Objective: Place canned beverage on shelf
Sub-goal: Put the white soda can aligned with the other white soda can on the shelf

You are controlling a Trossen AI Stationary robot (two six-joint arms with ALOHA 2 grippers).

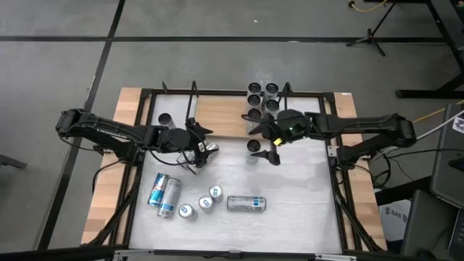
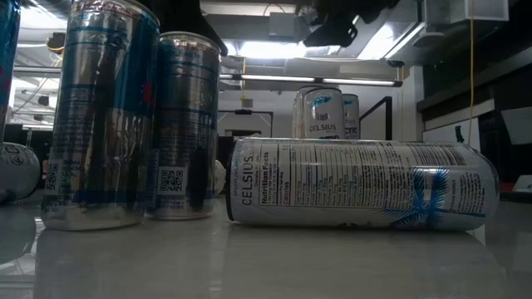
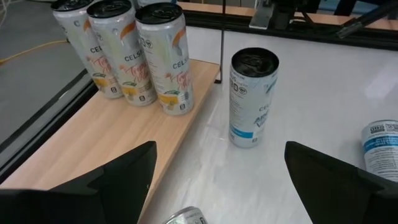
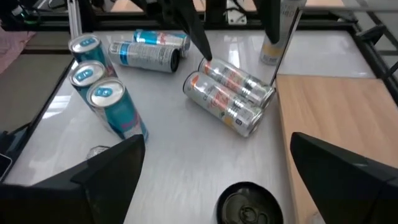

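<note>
The right pincer [image 1: 269, 148] hung spread over an upright white-and-blue aluminium can [image 1: 253, 148] beside the light-brown wooden shelf [image 1: 217, 116], seemingly to grasp it; the left pincer [image 1: 201, 151] waited, spread.

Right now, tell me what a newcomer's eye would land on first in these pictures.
First, the cluster of upright cans packed at one end of the wooden shelf. Next, the loose cans on the white table, several standing and five lying on their sides. Both end effectors, left and right, hang open over the table's middle, with one upright can by the right one.
</note>
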